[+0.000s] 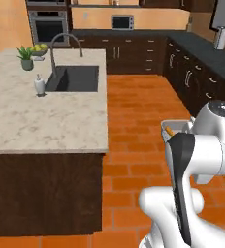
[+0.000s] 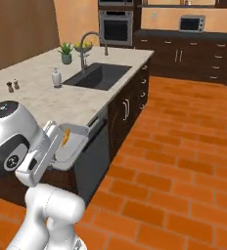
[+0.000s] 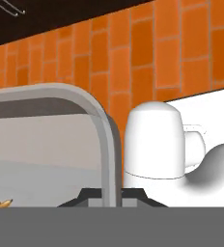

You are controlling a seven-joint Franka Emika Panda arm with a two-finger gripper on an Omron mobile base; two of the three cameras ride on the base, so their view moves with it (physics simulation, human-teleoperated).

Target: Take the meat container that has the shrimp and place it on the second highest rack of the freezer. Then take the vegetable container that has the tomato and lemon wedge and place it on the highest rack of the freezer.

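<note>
1. Meat container (image 2: 70, 146): a shallow, light-grey tray is seen carried close to the robot's own body, above the brick floor (image 2: 184, 161) and just beside the dark-wood island (image 2: 120, 110). In the left base view its rim (image 1: 175, 127) shows behind the arm. It is judged stiff and light, but wide for a two-finger hold, so it is likely to tip if swung quickly.
2. Gripper (image 3: 111, 195): the jaws are closed on the tray's thin upright wall, seen edge-on in the hand view. A rim hold of this kind is judged workable but insecure, since the smooth wall may slide and the far side hangs unsupported.
3. Shrimp (image 2: 65, 136): a small orange curved piece is seen lying loose inside the tray. It is judged light and free to slide, so the tray is best kept level.
</note>
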